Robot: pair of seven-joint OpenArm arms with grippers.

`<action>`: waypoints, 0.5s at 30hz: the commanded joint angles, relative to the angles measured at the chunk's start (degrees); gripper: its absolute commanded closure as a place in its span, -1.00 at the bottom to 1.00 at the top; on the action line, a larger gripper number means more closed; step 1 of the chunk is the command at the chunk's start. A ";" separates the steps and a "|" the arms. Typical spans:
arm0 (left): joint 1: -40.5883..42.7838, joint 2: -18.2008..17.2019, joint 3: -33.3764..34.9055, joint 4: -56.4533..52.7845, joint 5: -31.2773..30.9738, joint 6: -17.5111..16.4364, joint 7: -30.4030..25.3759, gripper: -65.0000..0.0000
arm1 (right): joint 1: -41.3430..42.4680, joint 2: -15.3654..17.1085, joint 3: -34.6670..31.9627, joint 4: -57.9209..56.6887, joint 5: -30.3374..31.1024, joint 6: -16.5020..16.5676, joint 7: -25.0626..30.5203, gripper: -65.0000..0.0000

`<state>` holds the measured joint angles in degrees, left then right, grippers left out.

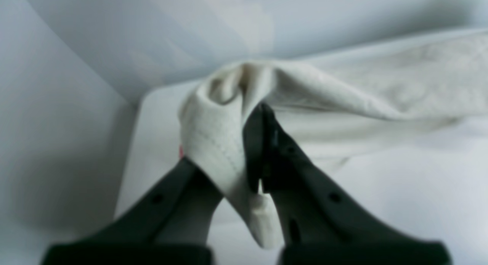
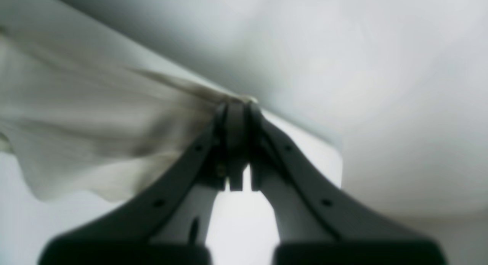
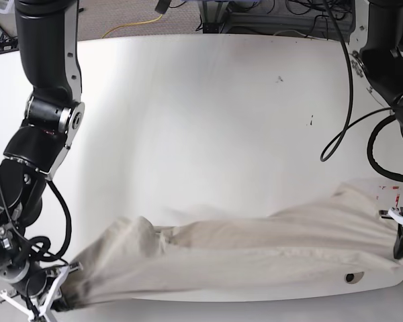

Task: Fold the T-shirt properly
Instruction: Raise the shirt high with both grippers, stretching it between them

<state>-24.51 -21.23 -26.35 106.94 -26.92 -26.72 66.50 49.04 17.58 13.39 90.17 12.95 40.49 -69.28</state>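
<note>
Stretching the T-shirt (image 3: 242, 251) along the table's (image 3: 208, 121) 6 o'clock edge, the left gripper (image 1: 263, 143) and right gripper (image 2: 236, 112) each pinch cloth, jaws closed. Next: probably lay it flat, keeping tension.
</note>
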 commanded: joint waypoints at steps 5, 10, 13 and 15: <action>7.59 -0.70 -0.16 4.76 -0.20 0.13 -1.40 1.00 | -8.64 -0.66 3.18 11.68 0.90 -0.49 3.12 1.00; 14.80 -0.70 -2.09 6.34 -0.91 -1.54 -1.40 1.00 | -16.20 -0.66 3.98 16.42 2.92 -0.49 3.12 1.00; 18.75 -0.70 -3.85 6.43 -2.67 -4.27 -1.40 1.00 | -21.04 -0.75 5.56 18.44 2.92 -0.49 3.12 1.00; 22.27 -0.70 -5.52 6.43 -3.98 -4.80 -1.40 1.00 | -24.64 -0.84 6.09 20.03 2.92 -0.49 3.12 1.00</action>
<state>-2.79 -21.02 -30.41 112.38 -29.65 -31.18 66.41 25.23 16.08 19.14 107.70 15.49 40.16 -67.59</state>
